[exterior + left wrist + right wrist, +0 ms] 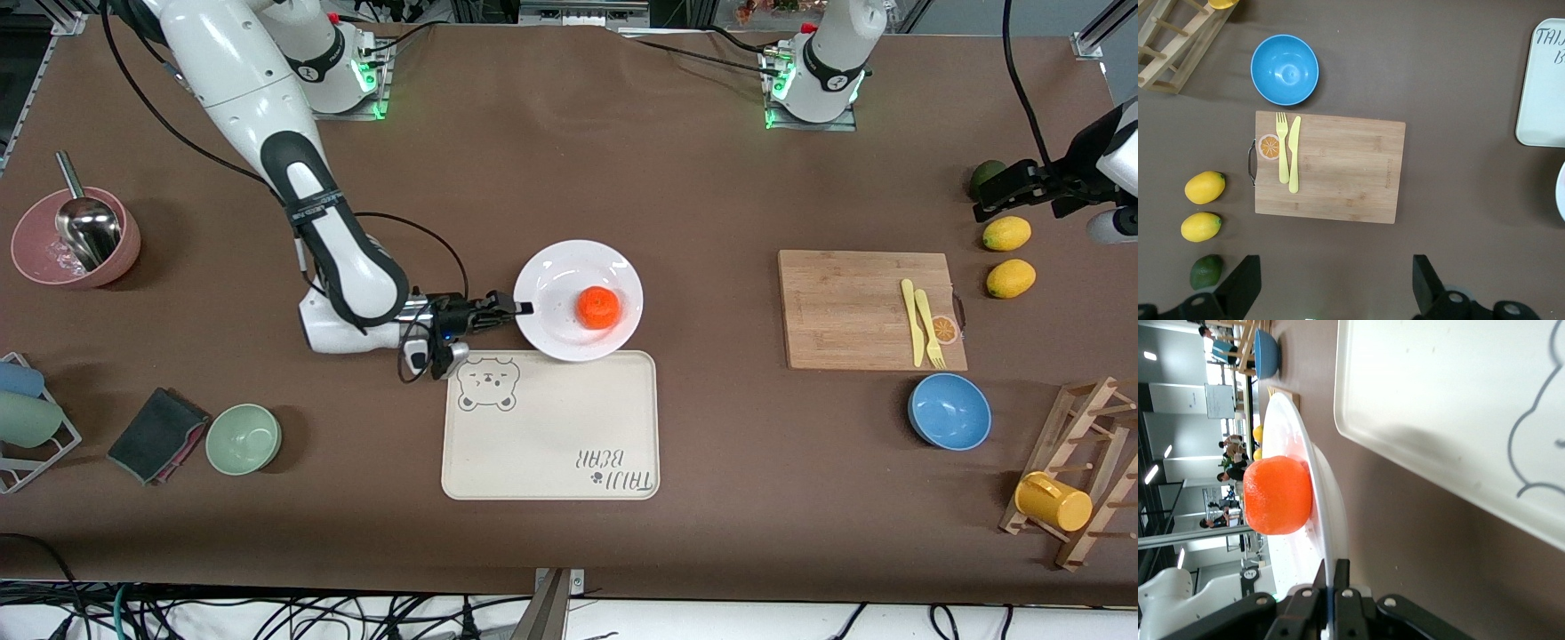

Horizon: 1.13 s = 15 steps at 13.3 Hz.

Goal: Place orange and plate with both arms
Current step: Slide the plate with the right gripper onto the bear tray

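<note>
Two end effectors in view. Right end effector (523, 308) is clamped tight on the rim of the round glossy white plate (547, 331), at the edge toward the right arm's end of the bench (569, 160). Small red-orange orange (598, 307) sits on the plate. Plate is farther from the front camera than the cream rectangular tray (551, 436), its rim at the tray's edge. Tray print starts with "THI", with a word starting with "B" below it. Left end effector (1335, 283) waits, fingers spread wide and empty, over bare bench by the bamboo cutting board (1338, 167).
</note>
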Each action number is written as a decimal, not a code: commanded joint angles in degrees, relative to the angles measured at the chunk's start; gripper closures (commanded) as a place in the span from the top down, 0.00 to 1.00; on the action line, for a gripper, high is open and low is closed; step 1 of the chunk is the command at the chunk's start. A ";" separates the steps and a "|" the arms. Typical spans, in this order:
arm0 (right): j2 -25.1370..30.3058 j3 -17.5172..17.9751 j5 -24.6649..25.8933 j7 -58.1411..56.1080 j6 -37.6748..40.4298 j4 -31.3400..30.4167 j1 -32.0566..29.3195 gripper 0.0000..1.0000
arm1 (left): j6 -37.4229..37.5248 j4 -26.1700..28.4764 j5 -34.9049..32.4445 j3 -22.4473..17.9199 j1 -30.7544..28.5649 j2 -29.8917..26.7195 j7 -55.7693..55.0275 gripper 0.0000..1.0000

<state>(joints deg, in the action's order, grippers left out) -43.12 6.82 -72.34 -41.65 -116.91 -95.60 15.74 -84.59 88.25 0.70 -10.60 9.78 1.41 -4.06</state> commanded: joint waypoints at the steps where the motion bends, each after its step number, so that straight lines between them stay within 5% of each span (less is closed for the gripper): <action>1: -1.86 -1.80 2.11 5.16 1.07 4.79 0.00 0.00 | 1.18 -1.68 -1.93 0.05 0.06 0.79 -0.34 1.00; 9: -16.36 -2.61 1.76 13.17 -4.62 25.71 0.17 0.00 | 1.18 -1.51 -1.93 -0.04 0.06 0.79 -0.34 1.00; 15: -20.07 -2.78 2.28 13.35 -8.86 29.34 1.67 0.00 | 1.18 -1.59 -1.93 -0.04 0.06 0.79 -0.34 1.00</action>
<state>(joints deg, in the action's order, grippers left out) -61.76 3.96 -71.23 -29.53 -125.93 -69.21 17.81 -84.50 88.25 0.70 -10.68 9.76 1.49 -4.06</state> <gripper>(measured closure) 0.960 0.000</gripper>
